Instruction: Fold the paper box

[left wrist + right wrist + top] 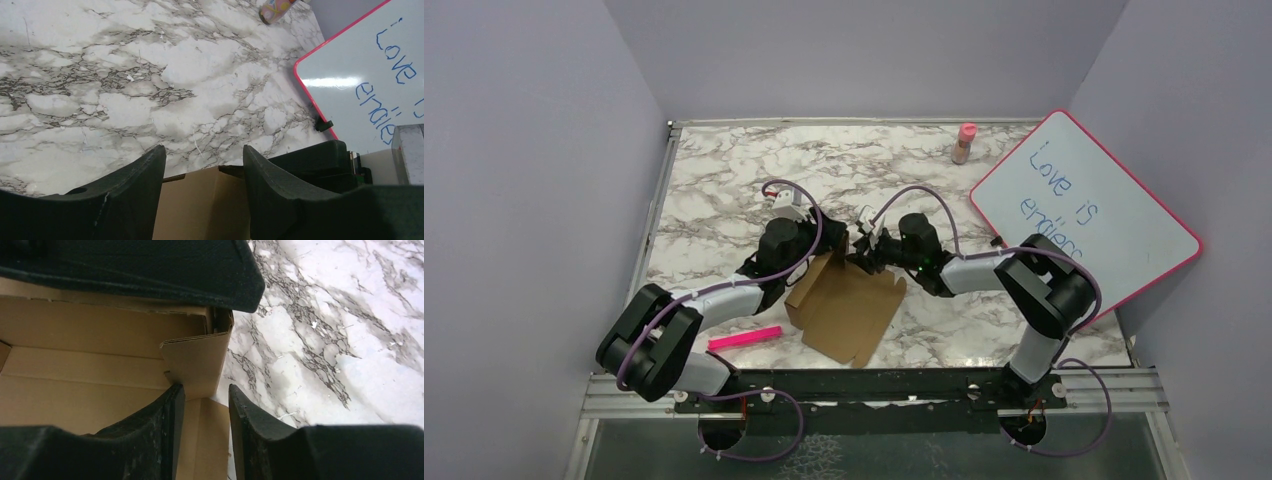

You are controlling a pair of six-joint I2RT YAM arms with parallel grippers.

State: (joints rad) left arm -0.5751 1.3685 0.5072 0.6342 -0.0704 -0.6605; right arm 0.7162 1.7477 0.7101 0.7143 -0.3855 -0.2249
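Observation:
The paper box [849, 305] is plain brown cardboard, lying partly unfolded at the table's middle, with its far wall raised. My left gripper [832, 243] is at the raised wall's far right end. In the left wrist view its jaws [204, 152] stand wide apart, with a face of the box [200, 205] showing between them, not pinched. My right gripper [864, 252] meets the same far edge from the right. Its jaws [206, 390] are apart over the corner flap [197, 362] and the box floor [75, 390]. A left finger [150, 265] presses on the wall's top.
A pink-framed whiteboard [1084, 215] with blue writing leans at the right. A pink bottle [965, 142] stands at the back. A pink marker [744, 338] lies near the left arm. Grey walls enclose the marble table [724, 180] on three sides.

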